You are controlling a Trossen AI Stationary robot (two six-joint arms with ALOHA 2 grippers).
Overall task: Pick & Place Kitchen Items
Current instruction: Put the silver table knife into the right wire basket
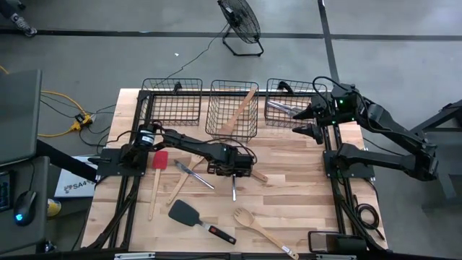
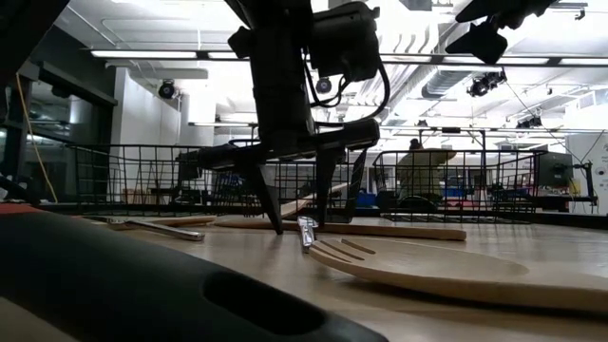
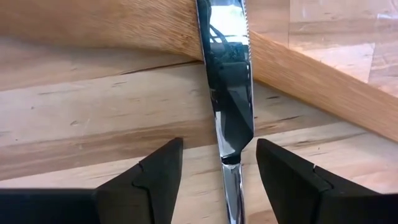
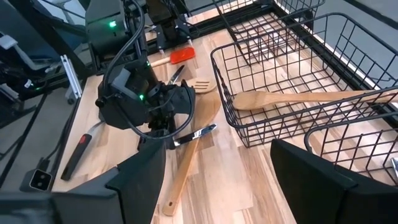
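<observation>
Spanning most of the high view, the pale butcher-block wooden table (image 1: 289, 188) carries three black wire baskets along its far edge: the left basket (image 1: 172, 101), the middle basket (image 1: 232, 108) with a pale wooden spatula (image 1: 239, 113) leaning inside it, and the right basket (image 1: 287, 103) holding silver metal cutlery (image 1: 280, 107). The dark left arm (image 1: 189, 145) reaches across the table's middle, and its left pincer (image 3: 217, 168) points down with its two black fingers (image 3: 155, 180) spread apart on either side of a shiny silver table knife (image 3: 230, 93), not closed on it; the knife lies flat on the table with its blade crossing over a long pale wooden handle (image 3: 323, 81). The right pincer (image 1: 306, 121) hangs wide open and empty by the right basket. Lying loose nearer the front are a black turner with a red-tipped handle (image 1: 196, 218), a pale wooden fork (image 1: 261, 231), a red-headed spatula with a wooden handle (image 1: 157, 178) towards the left, and more silver cutlery (image 1: 192, 173) crossed over a wooden utensil just beside the left pincer.
</observation>
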